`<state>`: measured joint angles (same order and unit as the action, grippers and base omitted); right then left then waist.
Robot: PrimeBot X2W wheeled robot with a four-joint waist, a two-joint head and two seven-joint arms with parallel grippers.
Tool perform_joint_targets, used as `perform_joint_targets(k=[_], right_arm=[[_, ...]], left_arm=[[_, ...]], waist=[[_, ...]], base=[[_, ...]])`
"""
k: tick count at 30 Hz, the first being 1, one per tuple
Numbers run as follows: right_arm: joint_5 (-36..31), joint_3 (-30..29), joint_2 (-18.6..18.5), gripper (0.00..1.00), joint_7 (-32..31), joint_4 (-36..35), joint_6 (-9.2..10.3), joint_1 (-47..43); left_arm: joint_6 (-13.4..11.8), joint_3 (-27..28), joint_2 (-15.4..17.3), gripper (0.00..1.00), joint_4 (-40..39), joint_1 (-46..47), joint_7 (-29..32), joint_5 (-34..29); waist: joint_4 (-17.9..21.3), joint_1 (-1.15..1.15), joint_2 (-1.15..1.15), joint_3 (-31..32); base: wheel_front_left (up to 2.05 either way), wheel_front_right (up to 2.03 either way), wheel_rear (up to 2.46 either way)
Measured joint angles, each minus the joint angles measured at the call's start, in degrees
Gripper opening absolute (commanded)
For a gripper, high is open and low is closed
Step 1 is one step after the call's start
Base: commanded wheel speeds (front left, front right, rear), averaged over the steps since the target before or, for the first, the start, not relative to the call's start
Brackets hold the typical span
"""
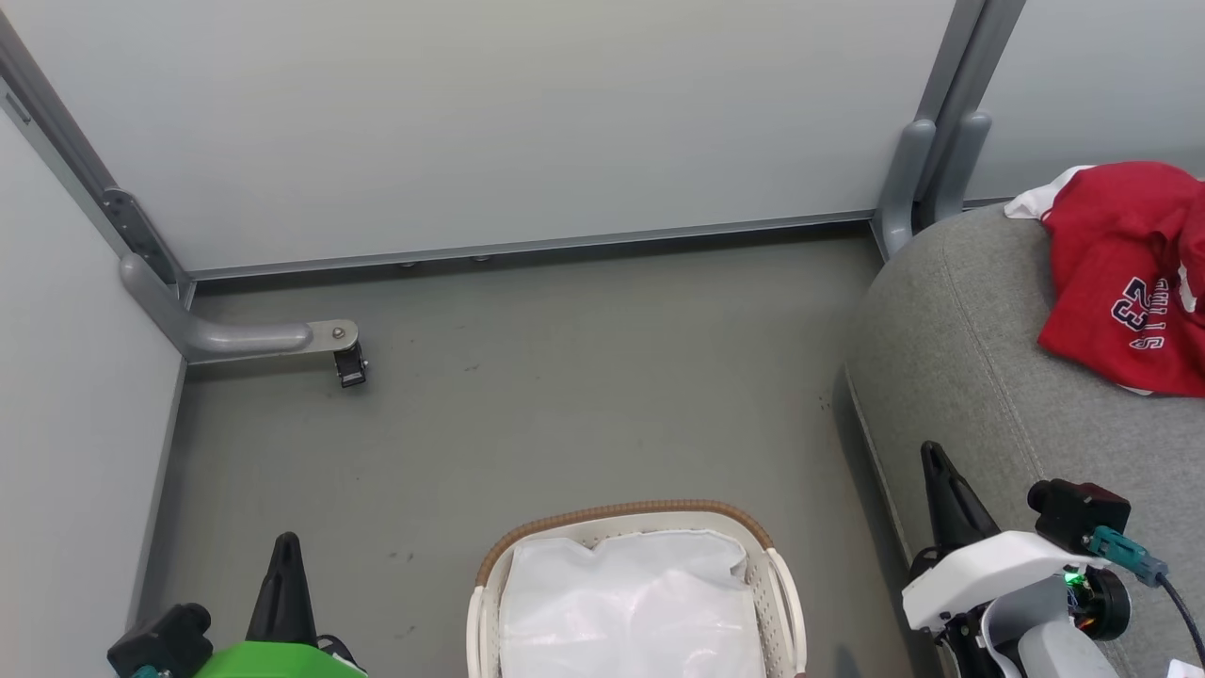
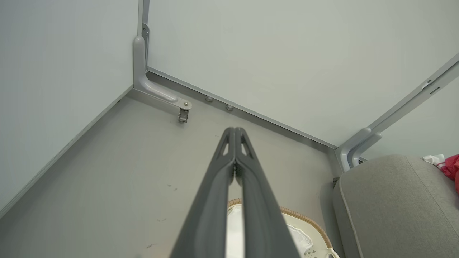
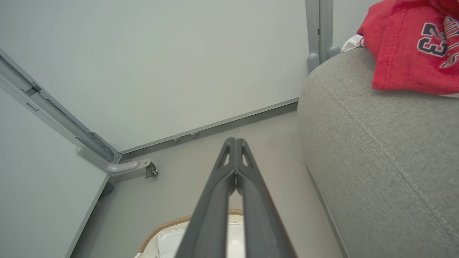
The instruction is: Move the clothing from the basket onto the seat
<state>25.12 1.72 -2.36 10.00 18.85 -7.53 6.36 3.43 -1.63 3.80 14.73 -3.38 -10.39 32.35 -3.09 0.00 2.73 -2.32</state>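
Red clothing (image 1: 1125, 273) lies on the seat (image 1: 960, 395), right of the basket (image 1: 621, 509). Left gripper (image 1: 285, 544) and right gripper (image 1: 932, 454) flank the basket, jaws closed, empty.

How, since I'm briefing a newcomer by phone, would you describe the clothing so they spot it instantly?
Find the large grey seat to the right of the white basket. On its far end lies the clothing, a crumpled heap. It alone is red, with navy-and-white lettering; the basket's liner is plain white.
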Motion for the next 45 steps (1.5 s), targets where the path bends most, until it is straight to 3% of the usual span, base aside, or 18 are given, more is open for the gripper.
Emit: perform_joint_targets(k=[21, 45], right_arm=[[18.8, -2.4, 0.0, 0.0, -4.7, -0.5, 0.0, 0.6], [35.9, -4.4, -0.3, 0.0, -8.6, -0.9, 0.01, 1.4]], left_arm=[[-0.5, 2.3, -0.4, 0.0, -1.6, 2.9, 4.8, 16.9], [-1.0, 4.5, -0.6, 0.0, -2.9, 5.4, 8.9, 31.9]], waist=[[0.6, 0.0, 0.01, 0.0], [1.3, 0.0, 0.01, -0.1]], base=[[0.0, 0.0, 0.0], [0.0, 0.0, 0.0]])
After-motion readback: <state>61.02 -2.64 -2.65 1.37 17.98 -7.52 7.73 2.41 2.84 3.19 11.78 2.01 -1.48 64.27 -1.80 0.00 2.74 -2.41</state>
